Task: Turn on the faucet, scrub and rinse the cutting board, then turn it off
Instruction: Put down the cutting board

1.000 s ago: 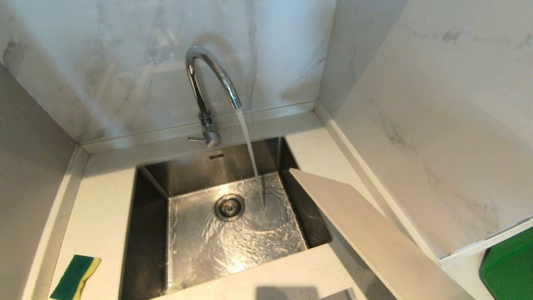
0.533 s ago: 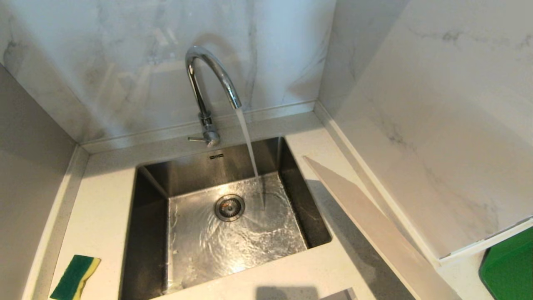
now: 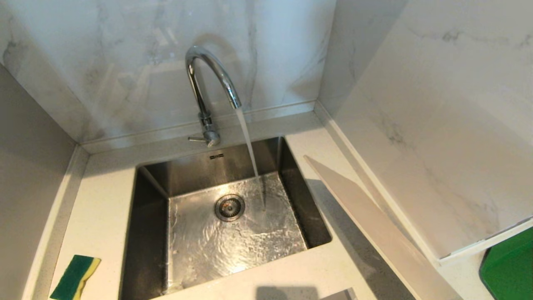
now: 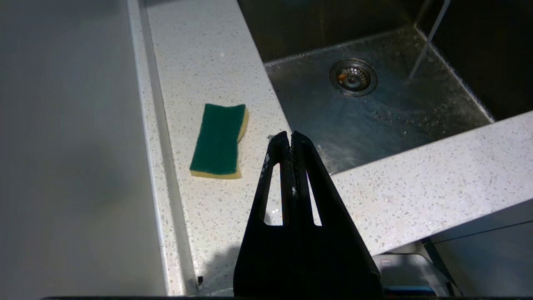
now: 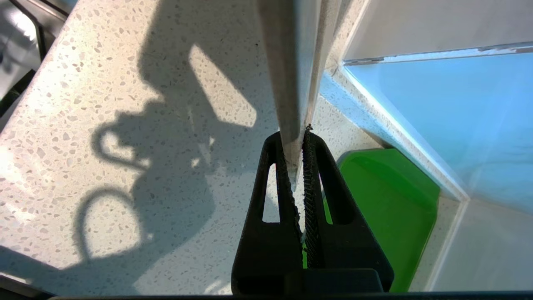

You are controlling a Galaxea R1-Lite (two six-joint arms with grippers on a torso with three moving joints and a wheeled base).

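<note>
Head view shows the faucet already running, its stream falling into the steel sink near the drain, so the first step of the task looks done. The right gripper is clamped on the thin edge of the cutting board, which reaches away from its fingertips over the speckled counter, tilted on edge, with its far end just beside the sink's right rim and not under the water. A green board lies on the counter beyond this claw, on the side away from the sink (it is no part of the job). The left gripper is closed on nothing and hovers at the counter's front edge; the green-and-yellow sponge lies just to the left of its tips. By my judgement scrubbing and rinsing are done; setting the board down and closing the faucet are left.
</note>
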